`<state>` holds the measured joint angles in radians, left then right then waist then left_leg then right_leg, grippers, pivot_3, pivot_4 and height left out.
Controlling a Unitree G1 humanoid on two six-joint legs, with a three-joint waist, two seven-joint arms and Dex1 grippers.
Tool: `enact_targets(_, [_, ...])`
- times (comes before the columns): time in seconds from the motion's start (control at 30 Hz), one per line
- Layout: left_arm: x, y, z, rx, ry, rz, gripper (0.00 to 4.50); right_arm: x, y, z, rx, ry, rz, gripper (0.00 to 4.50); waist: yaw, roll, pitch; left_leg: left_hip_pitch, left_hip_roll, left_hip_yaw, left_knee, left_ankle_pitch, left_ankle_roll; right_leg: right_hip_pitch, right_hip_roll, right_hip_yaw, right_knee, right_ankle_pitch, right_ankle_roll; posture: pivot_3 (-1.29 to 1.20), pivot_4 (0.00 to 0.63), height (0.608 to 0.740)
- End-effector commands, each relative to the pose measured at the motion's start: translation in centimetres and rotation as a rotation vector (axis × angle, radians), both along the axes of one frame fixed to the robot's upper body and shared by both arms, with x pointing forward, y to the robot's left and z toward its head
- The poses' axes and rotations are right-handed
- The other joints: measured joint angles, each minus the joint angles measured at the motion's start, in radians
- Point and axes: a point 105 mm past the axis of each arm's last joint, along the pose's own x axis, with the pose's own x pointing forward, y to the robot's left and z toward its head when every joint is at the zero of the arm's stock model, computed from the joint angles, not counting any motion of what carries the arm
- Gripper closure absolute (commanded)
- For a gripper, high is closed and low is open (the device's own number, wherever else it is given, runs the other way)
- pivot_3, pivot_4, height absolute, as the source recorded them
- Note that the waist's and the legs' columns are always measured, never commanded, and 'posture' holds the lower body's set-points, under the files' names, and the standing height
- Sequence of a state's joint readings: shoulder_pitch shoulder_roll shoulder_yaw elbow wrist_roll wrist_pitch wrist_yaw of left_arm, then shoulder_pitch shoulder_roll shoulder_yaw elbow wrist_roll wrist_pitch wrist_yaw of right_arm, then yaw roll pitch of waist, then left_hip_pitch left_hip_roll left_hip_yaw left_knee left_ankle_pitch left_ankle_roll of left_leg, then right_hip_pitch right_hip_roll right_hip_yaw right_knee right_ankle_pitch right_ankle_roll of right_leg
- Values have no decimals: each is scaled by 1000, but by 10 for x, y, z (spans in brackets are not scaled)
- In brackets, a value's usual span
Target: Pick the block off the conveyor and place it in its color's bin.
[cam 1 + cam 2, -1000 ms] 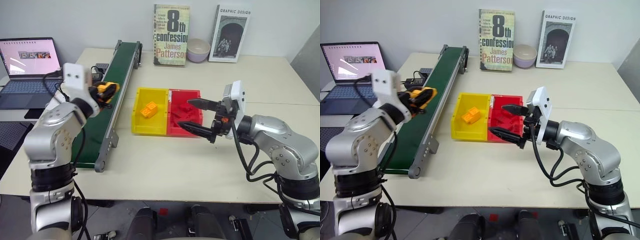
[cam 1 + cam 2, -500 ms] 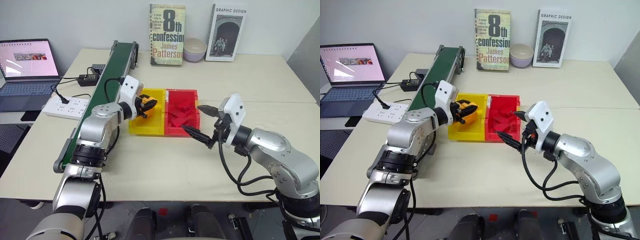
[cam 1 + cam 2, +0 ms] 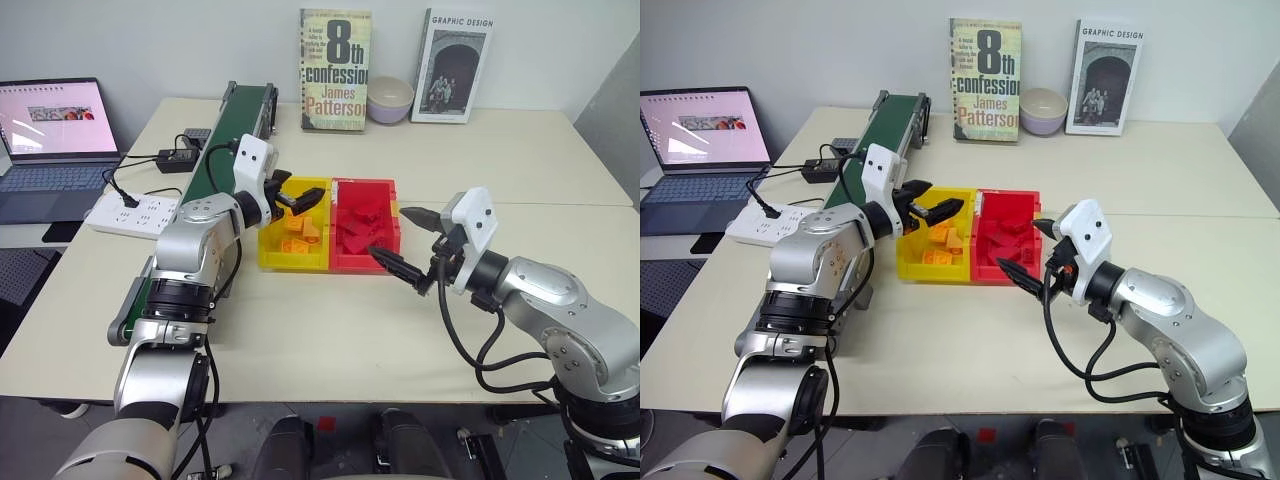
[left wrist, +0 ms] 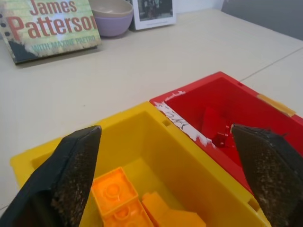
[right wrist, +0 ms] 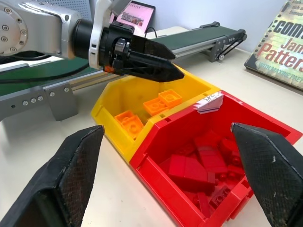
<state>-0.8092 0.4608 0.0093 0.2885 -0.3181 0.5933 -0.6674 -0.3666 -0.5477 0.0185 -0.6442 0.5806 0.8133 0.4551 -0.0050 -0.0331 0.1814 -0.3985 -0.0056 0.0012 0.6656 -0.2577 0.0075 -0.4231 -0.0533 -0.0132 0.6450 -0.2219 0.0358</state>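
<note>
left pincer (image 3: 296,195) released above yellow bin (image 3: 272,257), "james patterson" book (image 3: 334,70) well behind

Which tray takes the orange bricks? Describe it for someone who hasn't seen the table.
Find the long green conveyor; just to its right sit two joined trays. The bin is the yellow one nearer the belt, holding orange bricks, while its twin, the red tray, holds red ones.
</note>
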Motion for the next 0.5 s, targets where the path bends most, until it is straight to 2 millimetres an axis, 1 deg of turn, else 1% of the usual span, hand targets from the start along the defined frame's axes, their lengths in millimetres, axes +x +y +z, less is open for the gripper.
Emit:
enact_targets(0.03, [-19,20,23,82,-67,-58,12,0,-7,13,-9,-58,27,0,-1,0,0,0,0,0,0,0,0,0,0,0,0,0,0,0,150,740])
enact_targets(0.2, [-54,47,33,179,-22,-151,12,1,-12,15,-64,-47,116,0,-2,0,0,0,0,0,-1,0,0,0,0,0,-1,0,0,0,150,740])
enact_targets(0.33, [-80,60,32,263,31,-207,12,-1,-14,15,-98,-27,193,0,-1,0,0,0,0,0,-1,0,0,0,0,0,-1,0,0,0,150,740])
enact_targets(0.4, [-89,64,31,285,50,-221,12,-2,-15,16,-109,-17,220,0,0,0,0,0,0,0,-1,0,0,0,0,1,-1,-1,0,0,150,740])
enact_targets(0.5, [-96,69,32,294,57,-224,12,-1,-16,17,-115,-9,245,0,3,0,0,0,0,0,0,0,0,0,0,0,-1,-1,0,0,150,740])
